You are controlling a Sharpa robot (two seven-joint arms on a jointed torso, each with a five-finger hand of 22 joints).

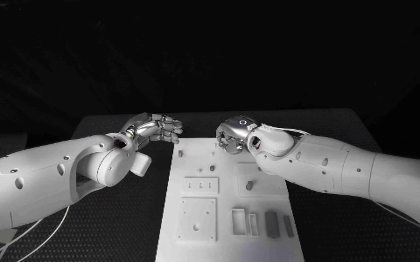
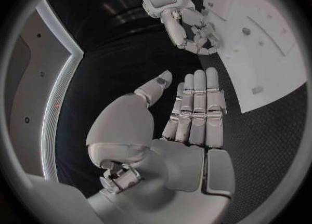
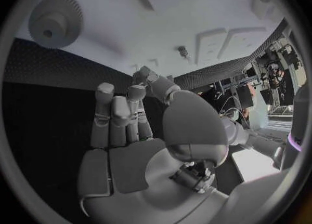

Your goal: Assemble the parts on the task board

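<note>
**Task board, parts and both hands: stock at this moment**

Item one, the task board [image 1: 229, 213]: a white plate in the lower centre of the head view, running from its far edge near both hands down to the bottom. It holds your stock: two dark parts [image 1: 272, 224] side by side at lower right, a small peg [image 1: 249, 185] in a square pocket mid-board. A gear [image 3: 55, 21] lies on the board, upper left in the right wrist view.

Item two, the left hand [image 1: 156, 128]: fingers apart, grasping nothing, off the board's far left corner.

Item three, the right hand [image 1: 236, 134]: fingers curled, over the far edge; whether it grips anything you cannot tell.

Risk, as a judgement: with both hands close together, reaching down-board may knock the board or the other hand.
</note>
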